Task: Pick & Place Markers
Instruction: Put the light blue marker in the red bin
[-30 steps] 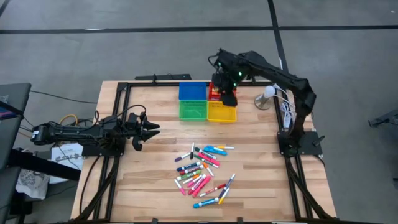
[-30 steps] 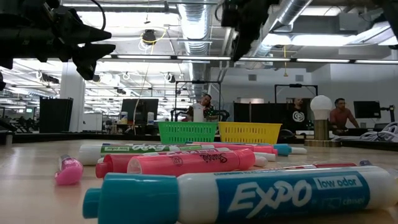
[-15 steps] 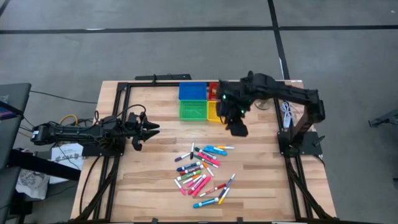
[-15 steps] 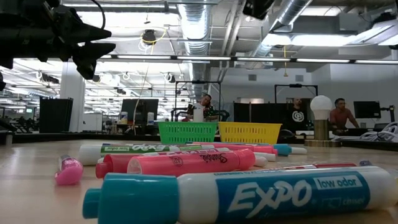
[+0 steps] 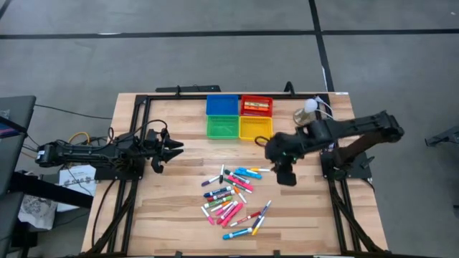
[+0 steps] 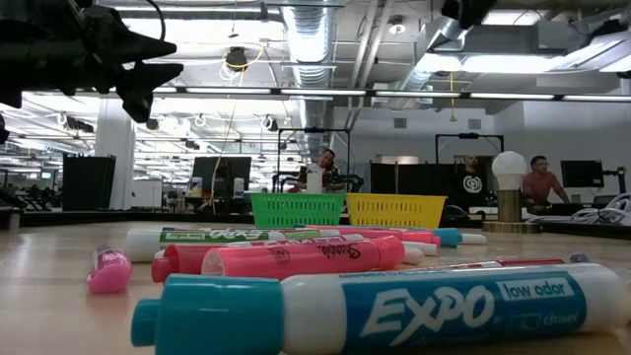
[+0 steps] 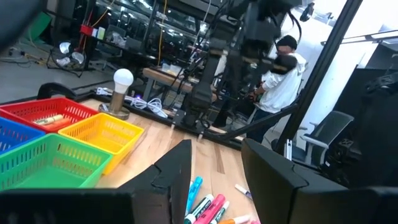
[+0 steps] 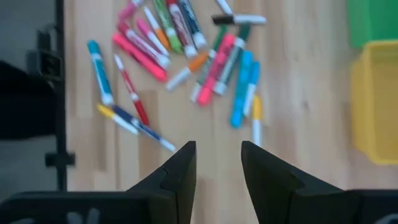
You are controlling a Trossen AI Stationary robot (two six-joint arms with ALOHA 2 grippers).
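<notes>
High view: my right gripper (image 5: 286,174) hangs in the centre-right of the frame, just right of the markers (image 5: 233,197).

My right fingers (image 8: 181,167) stand a little apart with nothing between them, seen in the right wrist view over bare table (image 5: 172,201) with the markers scattered ahead. The markers lie in a loose heap at lower centre of the high view, caps blue, pink, red, orange and green. Four baskets sit at upper centre: blue (image 5: 221,105), red basket (image 5: 256,106) with something lying in it, green (image 5: 223,127), yellow (image 5: 255,128). My left gripper (image 5: 172,147) waits at centre-left, fingers slightly parted and empty.
</notes>
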